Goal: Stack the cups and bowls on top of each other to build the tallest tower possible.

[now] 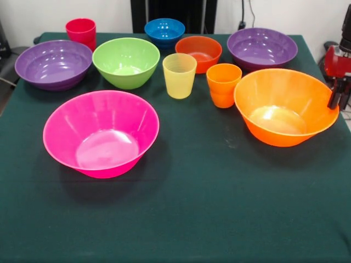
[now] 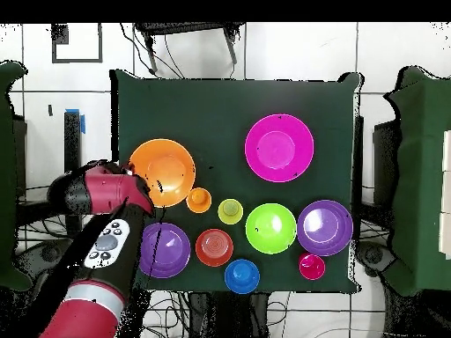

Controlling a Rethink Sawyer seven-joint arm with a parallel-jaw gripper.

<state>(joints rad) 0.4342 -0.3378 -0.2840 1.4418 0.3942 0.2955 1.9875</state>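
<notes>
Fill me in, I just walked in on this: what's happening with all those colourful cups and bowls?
Nothing is stacked yet. Seven bowls and three cups sit apart, upright, on the green table. The robot's gripper is at the rim of the large orange bowl, at the table's edge; it is closed. The pink bowl stands alone nearer the camera.

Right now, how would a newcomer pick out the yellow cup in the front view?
Start at the big pink bowl nearest the camera and look beyond it. Between the green bowl and the orange cup stands the yellow cup, the only pale, translucent piece.
</notes>
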